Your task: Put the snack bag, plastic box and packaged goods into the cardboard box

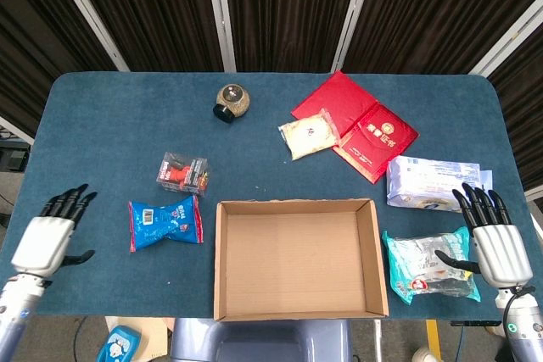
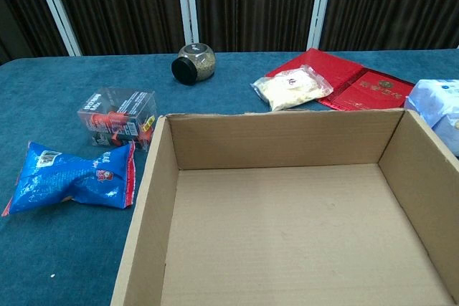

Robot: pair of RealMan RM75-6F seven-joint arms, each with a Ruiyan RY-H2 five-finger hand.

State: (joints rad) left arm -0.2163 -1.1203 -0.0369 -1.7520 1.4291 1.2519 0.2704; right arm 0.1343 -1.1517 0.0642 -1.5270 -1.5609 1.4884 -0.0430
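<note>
An empty open cardboard box [image 1: 227, 294] [image 2: 147, 191] sits at the table's front middle. Left of it lie a blue snack bag [image 1: 165, 222] [image 2: 72, 179] and, just behind that, a clear plastic box [image 1: 182, 172] [image 2: 117, 116] with red and black contents. Right of the cardboard box lies a teal and white packaged good [image 1: 420, 267], with a white and blue pack [image 1: 428, 182] [image 2: 443, 109] behind it. My left hand [image 1: 53, 236] hovers open at the front left edge, apart from the snack bag. My right hand [image 1: 492, 236] is open beside the teal package. Neither hand shows in the chest view.
A round jar [image 1: 231, 102] [image 2: 193, 62] lies on its side at the back middle. Red booklets [image 1: 361, 125] [image 2: 351, 80] lie at the back right, with a small bag of pale powder [image 1: 309, 134] [image 2: 292, 87] on their left edge. Blue cloth covers the table [image 1: 110, 116].
</note>
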